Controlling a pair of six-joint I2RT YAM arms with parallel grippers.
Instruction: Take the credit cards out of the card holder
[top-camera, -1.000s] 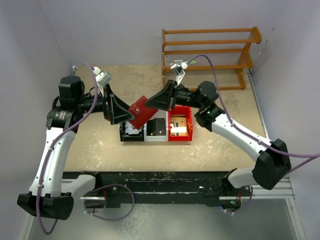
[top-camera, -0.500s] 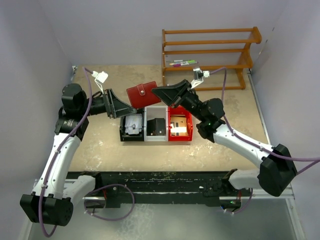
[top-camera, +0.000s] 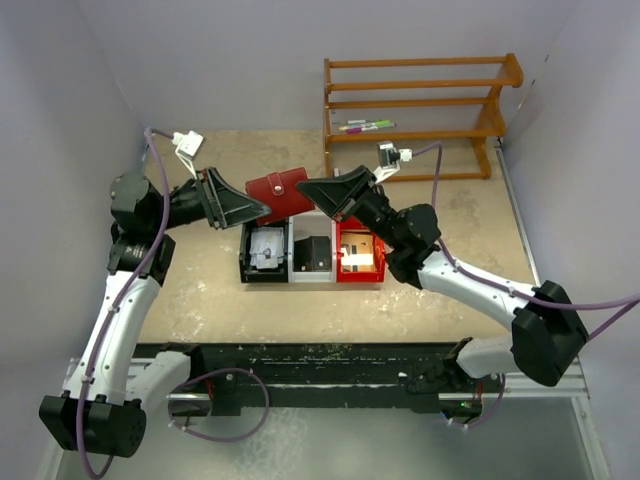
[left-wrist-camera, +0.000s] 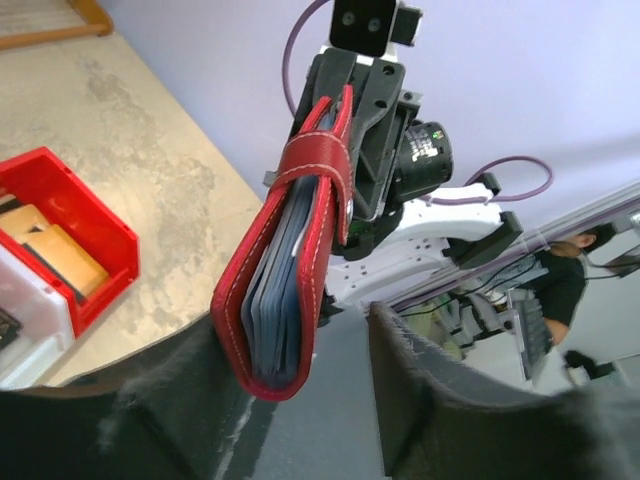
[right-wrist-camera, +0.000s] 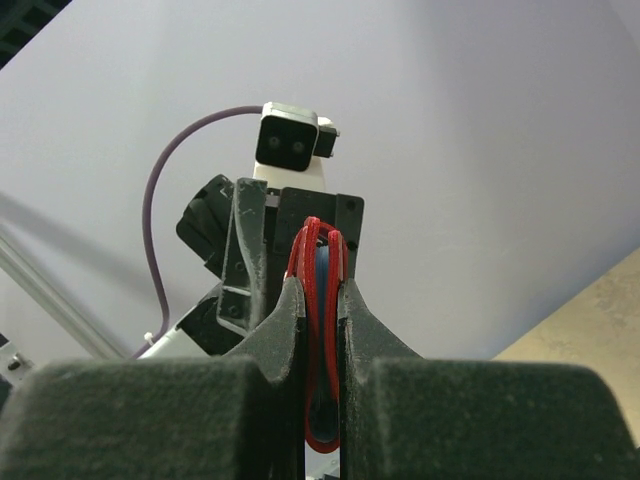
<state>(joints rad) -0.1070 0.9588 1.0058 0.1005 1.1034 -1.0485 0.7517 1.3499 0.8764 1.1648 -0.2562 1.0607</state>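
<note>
Your right gripper is clamped on the far end of the card holder, held in mid-air with its long axis running straight toward your left gripper. Its near end sits between those parted jaws, against one pad, the other clear.

Leather-look red card holder, faint sheen, white stitching along edges. Black, matt, fuzzy pads on left hand. Glossy plastic red bin. Rough, mottled tan desk.

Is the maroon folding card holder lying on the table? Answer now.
No, the card holder is held up off the table, clamped in the right gripper.
</note>
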